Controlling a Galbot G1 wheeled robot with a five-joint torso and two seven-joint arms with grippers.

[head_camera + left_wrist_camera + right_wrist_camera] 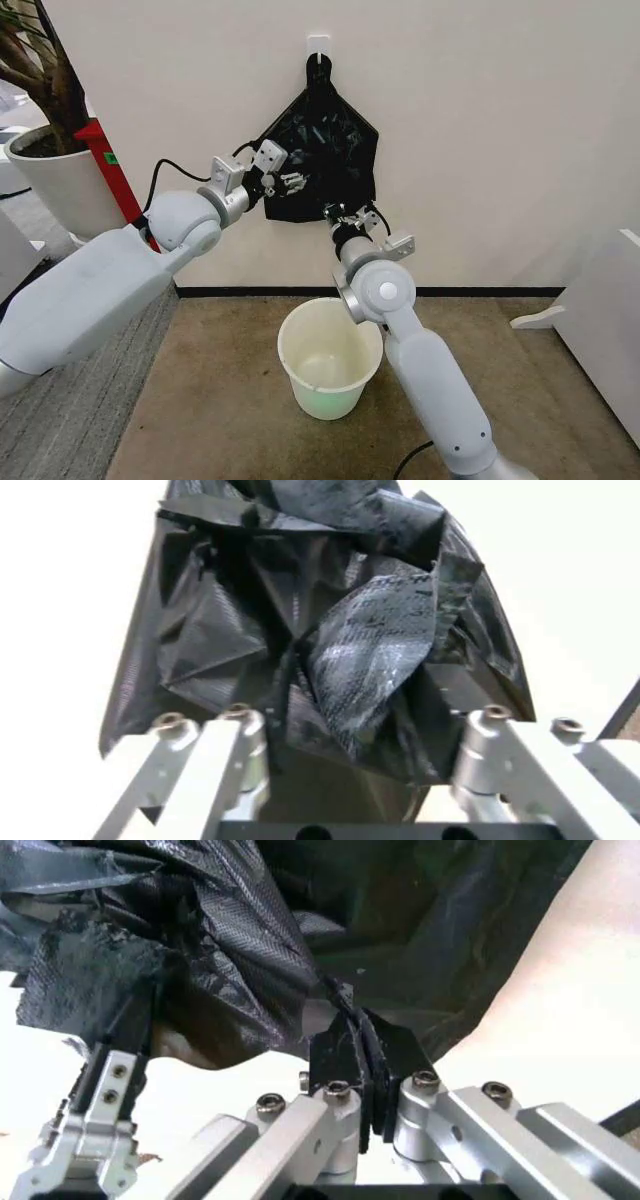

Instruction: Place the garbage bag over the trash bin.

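Right pincer: pinching a fold of black film at the lower edge of the garbage bag; in the right wrist view its dark pads are meeting on the plastic.
Left pincer: standing wide, its two fingers apart on either side of the crumpled film, with a loose flap lying between them and nothing gripped yet.
Garbage bag: hanging from a wall hook, level with the left pincer and reaching down to the right one, bunched against the wall.
Trash bin: sitting on the floor well below the right pincer, mouth up and open.
Step in hand, as I judge it: getting a second hold on the film so the bag can be freed and opened.
Doing it well: be closing the left pincer on a single layer, well apart from the right pincer's pinch, so the mouth can be spreading.
Risk: thin film tearing or slipping if pulled against the hook.
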